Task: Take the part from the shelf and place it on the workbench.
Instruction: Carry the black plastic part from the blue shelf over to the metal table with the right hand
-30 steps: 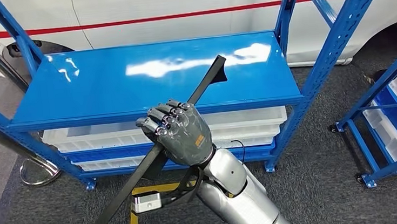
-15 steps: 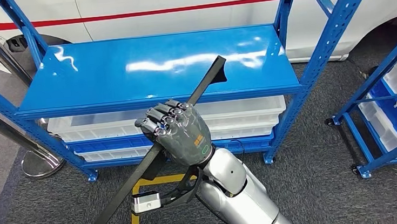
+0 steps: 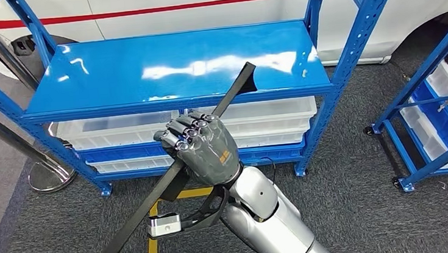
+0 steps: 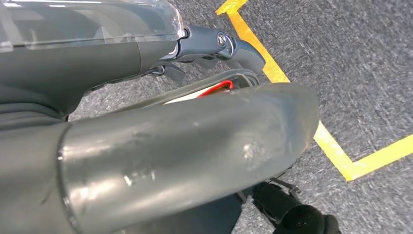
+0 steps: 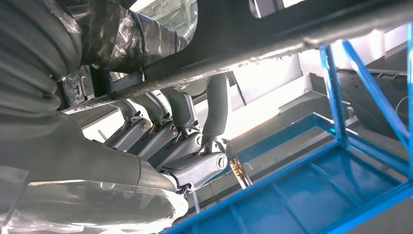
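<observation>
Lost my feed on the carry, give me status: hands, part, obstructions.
Right hand grips the long black part, fingers wrapped round it. Left hand state unclear. Part's far tip over blue shelf; shelf uprights close either side.

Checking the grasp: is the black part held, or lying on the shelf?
Held: the right robot hand grips the black part, slanted above the floor.

The right robot hand [image 3: 202, 150] grips a long black part [image 3: 170, 174] nearer its upper end, fingers curled over it. The part runs slantwise, its upper end [image 3: 243, 79] over the middle of the blue shelf's depth, right of centre, its lower end towards the grey carpet [image 3: 349, 183]. White bins [image 3: 270, 119] sit on the tier under the shelf top. A white car with a red stripe [image 3: 198, 3] stands behind. A second blue rack [image 3: 434, 114] stands at the right. Yellow floor tape [image 3: 152, 252] lies below the hand.
</observation>
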`<state>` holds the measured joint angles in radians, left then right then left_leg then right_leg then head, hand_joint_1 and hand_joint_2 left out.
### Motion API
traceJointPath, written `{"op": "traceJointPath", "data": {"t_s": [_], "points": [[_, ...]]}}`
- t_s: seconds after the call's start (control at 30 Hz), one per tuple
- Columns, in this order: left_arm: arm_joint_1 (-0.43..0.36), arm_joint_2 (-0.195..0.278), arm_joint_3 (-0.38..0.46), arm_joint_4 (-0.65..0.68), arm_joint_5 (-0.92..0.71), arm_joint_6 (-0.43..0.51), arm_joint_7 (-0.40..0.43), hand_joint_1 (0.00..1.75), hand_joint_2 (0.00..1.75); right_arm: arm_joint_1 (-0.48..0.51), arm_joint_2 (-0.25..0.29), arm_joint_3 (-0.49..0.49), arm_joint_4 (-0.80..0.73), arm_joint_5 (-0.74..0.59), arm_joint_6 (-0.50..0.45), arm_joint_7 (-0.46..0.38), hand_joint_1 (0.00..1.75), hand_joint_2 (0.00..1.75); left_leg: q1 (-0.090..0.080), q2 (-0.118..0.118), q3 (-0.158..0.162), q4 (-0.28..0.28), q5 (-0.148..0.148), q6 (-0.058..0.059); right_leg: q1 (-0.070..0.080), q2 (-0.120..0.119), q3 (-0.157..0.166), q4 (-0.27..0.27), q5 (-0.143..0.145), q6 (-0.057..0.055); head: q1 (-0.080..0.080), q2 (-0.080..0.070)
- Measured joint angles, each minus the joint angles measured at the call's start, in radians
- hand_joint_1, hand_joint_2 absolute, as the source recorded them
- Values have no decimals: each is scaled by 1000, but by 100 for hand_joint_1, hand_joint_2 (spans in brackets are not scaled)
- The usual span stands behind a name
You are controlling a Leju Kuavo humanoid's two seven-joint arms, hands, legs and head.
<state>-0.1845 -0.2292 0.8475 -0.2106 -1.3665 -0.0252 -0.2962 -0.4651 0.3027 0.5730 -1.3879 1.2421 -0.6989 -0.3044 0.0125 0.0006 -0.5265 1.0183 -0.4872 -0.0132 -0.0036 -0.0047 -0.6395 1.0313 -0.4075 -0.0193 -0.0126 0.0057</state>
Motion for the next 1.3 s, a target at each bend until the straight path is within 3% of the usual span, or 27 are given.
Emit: {"op": "traceJointPath", "data": {"t_s": [0.07, 0.13, 0.17, 0.23, 0.27, 0.3, 0.33, 0.37, 0.43, 0.5, 0.57, 0.63, 0.7, 0.77, 0.8, 0.83, 0.87, 0.93, 0.97, 1.03, 1.1, 1.13, 1.2, 1.27, 1.3], "points": [[1, 0, 0, 0, 0, -1, 0, 0, 0, -1, 0, 0, 0, 0, 0, 0, 175, 175, -4, -2, -4, -11, 7, 14, 0, 1, -5, -3, 13, 13, 0, 0], [1, 0, -1, 0, 0, -1, 1, 0, 0, -2, 0, 0, 0, 0, 0, 0, 175, 175, -2, 1, -13, -17, 23, 32, -1, 3, -17, 14, -3, 23, 1, 0], [1, 0, -1, 0, 0, -1, 1, 0, 0, -3, 0, 0, 0, 0, 0, 0, 175, 175, -1, 3, -20, -21, 32, 40, -1, 5, -31, 47, -33, 27, 1, 0], [-1, 0, -1, 0, 0, -1, 1, 0, 0, -3, -1, 0, 1, 0, 0, 0, 175, 175, -6, 5, -38, -21, 46, 51, -2, 5, -72, 163, -118, 29, 1, 0], [0, 0, -1, 0, 0, -1, 1, 0, 0, -3, -2, 0, 1, 0, 0, 0, 175, 175, -10, 5, -49, -19, 52, 54, -1, 5, -90, 225, -150, 29, 1, 0], [1, 0, -1, 0, 0, -1, 1, 0, 0, -3, -3, 0, 2, 0, 0, 0, 175, 175, -14, 6, -59, -17, 59, 56, -1, 5, -97, 264, -163, 27, 1, 0], [1, 0, -1, 0, 0, -1, 1, 0, 0, -3, -3, 0, 2, 0, 0, 0, 175, 175, -17, 6, -70, -15, 65, 57, 1, 5, -86, 268, -157, 23, 1, 0], [1, 0, -1, 0, 0, -1, 1, 0, 0, -3, -3, 0, 3, 0, 0, 0, 175, 175, -20, 6, -80, -12, 70, 57, 4, 5, -56, 236, -136, 17, 1, 0], [1, -1, -2, 0, 0, -1, 1, 0, 0, -3, -3, 0, 3, 0, 0, 0, 175, 175, -23, 5, -94, -6, 79, 56, 14, 5, 37, 101, -97, -2, 0, 0], [2, -2, -3, 0, 0, -1, 1, 0, 0, -5, -2, 0, 2, 0, 0, 0, 175, 175, -20, 6, -103, -4, 88, 48, 24, 5, 93, 6, -85, -16, 0, 0], [1, -3, -5, 0, 0, -1, 1, 0, 0, -6, 0, 0, 1, 0, 0, 0, 175, 175, -16, 6, -105, -8, 101, 36, 29, 5, 96, -15, -77, -21, 1, 0], [0, -3, -6, 0, 0, -1, 1, 0, 0, -7, 0, 0, 1, 0, 0, 0, 175, 175, -16, 4, -111, -3, 92, 25, 23, 0, 96, -35, -56, -28, 1, 0], [2, -2, -6, 0, 0, -1, 2, 0, 0, -9, 1, 0, 1, -1, 0, 0, 175, 175, -13, 1, -136, 60, 32, 12, 15, -5, 89, -50, -35, -34, 0, 0], [3, -1, -6, 0, 0, -1, 2, 0, 0, -10, 1, 0, 2, -1, 0, 0, 175, 175, -4, 0, -172, 180, -46, -4, 14, -7, 69, -50, -20, -37, 0, 0], [3, -1, -6, 0, 0, -1, 2, 0, 0, -10, 1, 0, 3, -1, 0, 0, 175, 175, 2, 1, -182, 227, -64, -11, 12, -7, 57, -48, -13, -34, 0, 0], [4, -1, -6, 0, 0, -1, 2, 0, 0, -10, 1, 0, 5, -1, 0, 0, 175, 175, 7, 1, -177, 244, -62, -18, 10, -8, 45, -43, -7, -30, 0, 0], [4, -1, -6, 0, 0, -1, 2, 0, 0, -10, 1, 0, 5, -1, 0, 0, 175, 175, 13, 1, -154, 225, -43, -25, 6, -8, 32, -36, -3, -26, 0, 0], [3, 0, -7, 0, 0, -1, 2, 0, 0, -10, 1, 0, 6, -1, 0, 0, 175, 175, 22, 0, -67, 105, -3, -39, -2, -7, 6, -18, 3, -16, 0, 0], [1, 0, -7, 0, 0, -1, 2, 0, 0, -11, 2, 0, 6, -1, 0, 0, 175, 175, 22, -2, -32, 49, 5, -39, -3, -7, -5, -10, 7, -10, 0, 0], [1, 0, -8, 0, 0, -1, 2, 0, 0, -12, 2, 0, 6, -1, 0, 0, 175, 175, 16, -6, -7, -2, -1, -29, -2, -6, -18, 0, 16, 4, 1, 0], [2, 2, -8, 0, 0, -1, 3, 0, 0, -13, 2, 0, 6, -3, 0, 0, 175, 175, 14, -5, -17, -4, 9, -8, -3, -5, -22, 2, 24, 18, 1, 0], [1, 2, -8, 0, 0, -1, 3, 0, 0, -13, 2, 0, 6, -3, 0, 0, 175, 175, 13, -4, -21, -5, 17, 4, -6, -4, -27, 9, 14, 23, 1, 0], [0, 3, -9, 0, 0, -1, 3, 0, 0, -14, 1, 0, 7, -4, 0, 0, 175, 175, 13, 0, -35, -10, 35, 28, -9, -1, -53, 75, -53, 30, 1, 0], [-2, 3, -9, 0, 0, -1, 3, 0, 0, -14, 1, 0, 7, -5, 0, 0, 175, 175, 8, 2, -57, -10, 52, 39, -10, 2, -92, 199, -142, 32, 1, 0], [-1, 3, -9, 0, 0, -1, 3, 0, 0, -14, 0, 0, 8, -5, 0, 0, 175, 175, 5, 2, -70, -9, 61, 40, -10, 2, -103, 253, -166, 32, 1, 0]]}}
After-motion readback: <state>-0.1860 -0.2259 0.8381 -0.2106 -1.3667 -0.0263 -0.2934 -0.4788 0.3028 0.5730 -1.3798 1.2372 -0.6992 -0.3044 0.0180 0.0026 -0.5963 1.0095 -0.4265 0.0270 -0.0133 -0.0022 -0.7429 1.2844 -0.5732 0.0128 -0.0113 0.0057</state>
